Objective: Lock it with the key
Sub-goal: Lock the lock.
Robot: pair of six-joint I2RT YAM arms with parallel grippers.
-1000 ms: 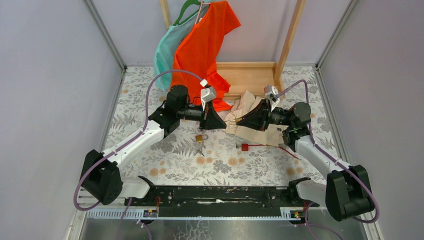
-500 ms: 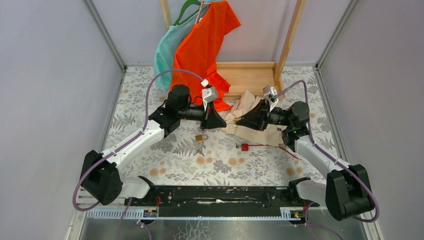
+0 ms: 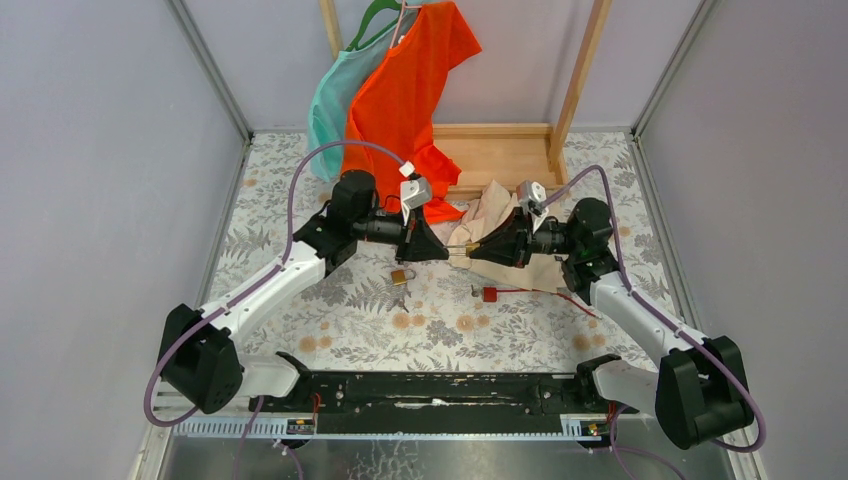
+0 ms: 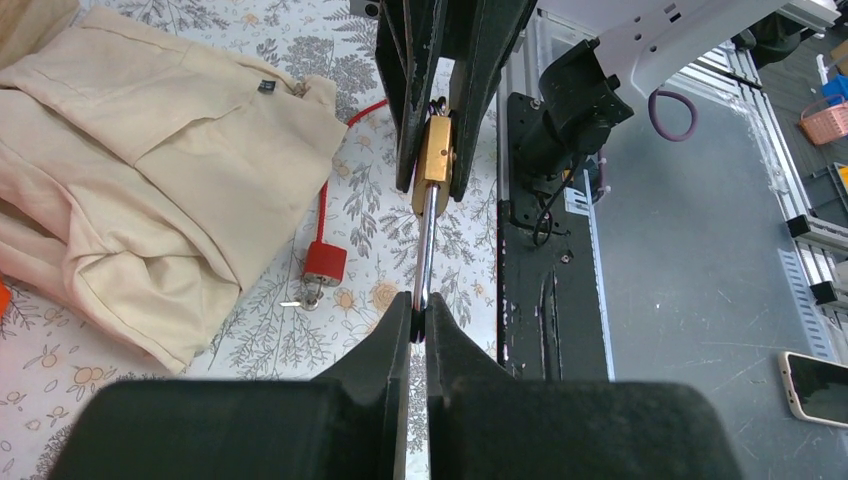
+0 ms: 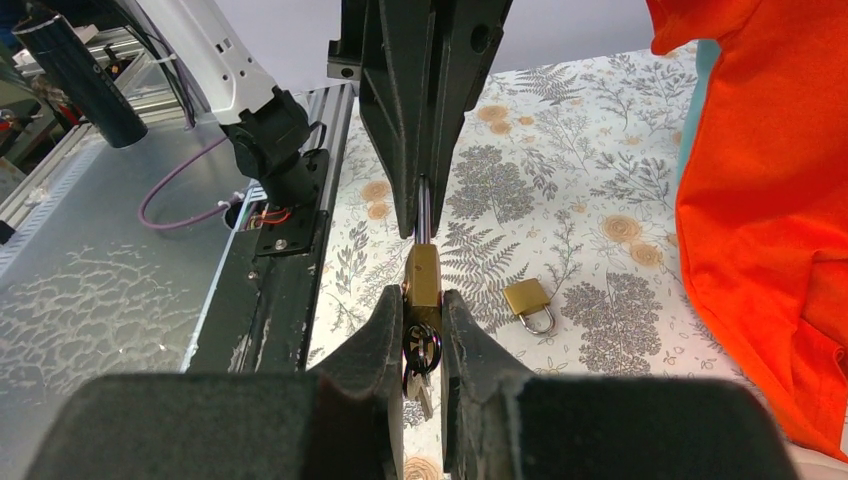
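A brass padlock is held in the air between both grippers. My left gripper is shut on the tip of its steel shackle. My right gripper is shut on the brass body, which also shows in the left wrist view. A dark key ring with silver keys hangs at the base of the body between the right fingers. I cannot tell whether a key sits in the keyhole. In the top view the left gripper and right gripper meet tip to tip.
A second brass padlock lies on the floral table below the left gripper. A red padlock with a red cord lies near a beige garment. An orange shirt and a teal one hang on a wooden rack behind.
The right arm has shifted left with the padlock body, and the left gripper has given way slightly to the left. Both grips are unchanged.
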